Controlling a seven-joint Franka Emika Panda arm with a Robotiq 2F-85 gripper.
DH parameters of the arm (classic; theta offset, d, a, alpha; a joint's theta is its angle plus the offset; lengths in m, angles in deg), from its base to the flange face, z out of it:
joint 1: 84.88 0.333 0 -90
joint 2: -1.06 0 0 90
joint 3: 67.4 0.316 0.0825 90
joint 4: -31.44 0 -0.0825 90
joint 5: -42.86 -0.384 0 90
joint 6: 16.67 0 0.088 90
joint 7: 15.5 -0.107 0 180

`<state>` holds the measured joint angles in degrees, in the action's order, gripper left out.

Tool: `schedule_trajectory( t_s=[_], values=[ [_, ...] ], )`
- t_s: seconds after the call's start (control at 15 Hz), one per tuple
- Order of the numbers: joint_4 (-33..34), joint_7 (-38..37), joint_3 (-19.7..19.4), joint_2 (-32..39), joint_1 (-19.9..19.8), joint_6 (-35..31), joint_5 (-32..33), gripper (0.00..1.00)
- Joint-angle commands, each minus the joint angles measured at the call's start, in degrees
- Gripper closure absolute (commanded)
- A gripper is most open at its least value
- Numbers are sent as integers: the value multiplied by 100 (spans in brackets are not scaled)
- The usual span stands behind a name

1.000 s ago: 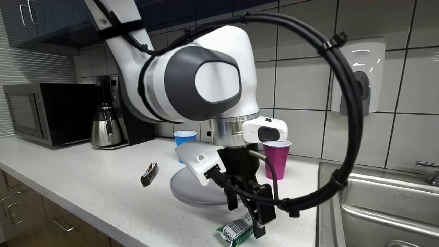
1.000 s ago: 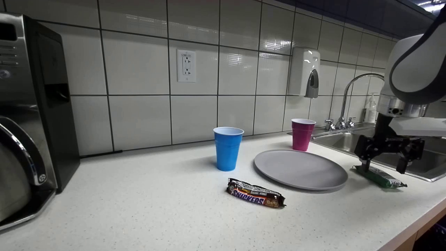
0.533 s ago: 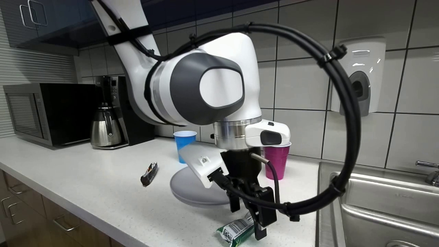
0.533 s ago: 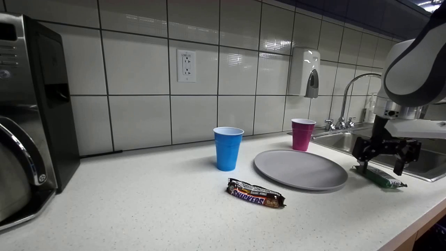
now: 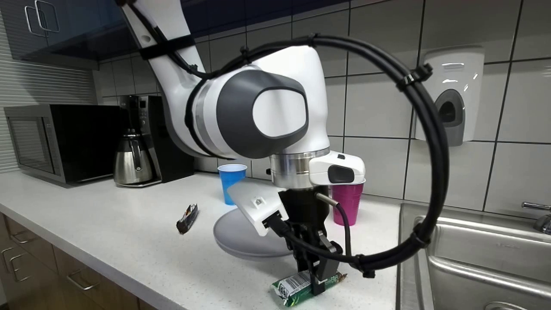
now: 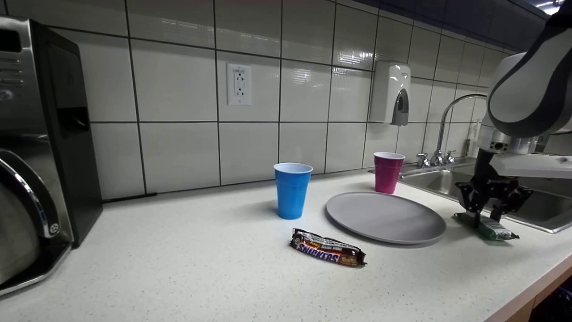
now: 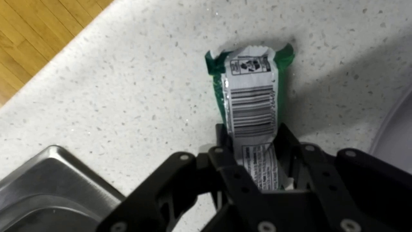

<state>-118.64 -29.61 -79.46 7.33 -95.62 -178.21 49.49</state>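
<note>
A green and white wrapped bar (image 7: 251, 96) lies on the counter, its barcode side up in the wrist view. My gripper (image 7: 252, 137) is shut on it, with black fingers (image 7: 283, 135) against both long sides around its middle. In an exterior view the gripper (image 5: 311, 279) points straight down, one fingertip in front of the green bar (image 5: 292, 289) and the other behind it. Also in an exterior view, the bar (image 6: 497, 232) still rests on the counter beneath the gripper (image 6: 486, 219).
Close by lies a grey plate (image 6: 384, 219). Past it are a blue cup (image 6: 292, 192), a magenta cup (image 6: 388, 173) and a dark Snickers bar (image 6: 328, 249). A steel sink (image 5: 482, 262) borders the counter. A coffee maker (image 5: 142, 146) and microwave (image 5: 64, 142) stand farther along.
The fingers, wide apart before, have come together onto the green bar's sides. The arm has sunk slightly, and the bar has shifted or turned a little where it lies.
</note>
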Motion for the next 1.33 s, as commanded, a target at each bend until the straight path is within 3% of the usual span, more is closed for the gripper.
schedule_trajectory(
  t_s=[0.0, 0.6, 1.27],
  values=[
    [77, 205, -7, 7, 43, -31, -168, 87],
    [252, 179, 12, -341, 163, -39, -6, 88],
    [670, 493, 424, -184, 509, 36, -185, 88]
  ],
)
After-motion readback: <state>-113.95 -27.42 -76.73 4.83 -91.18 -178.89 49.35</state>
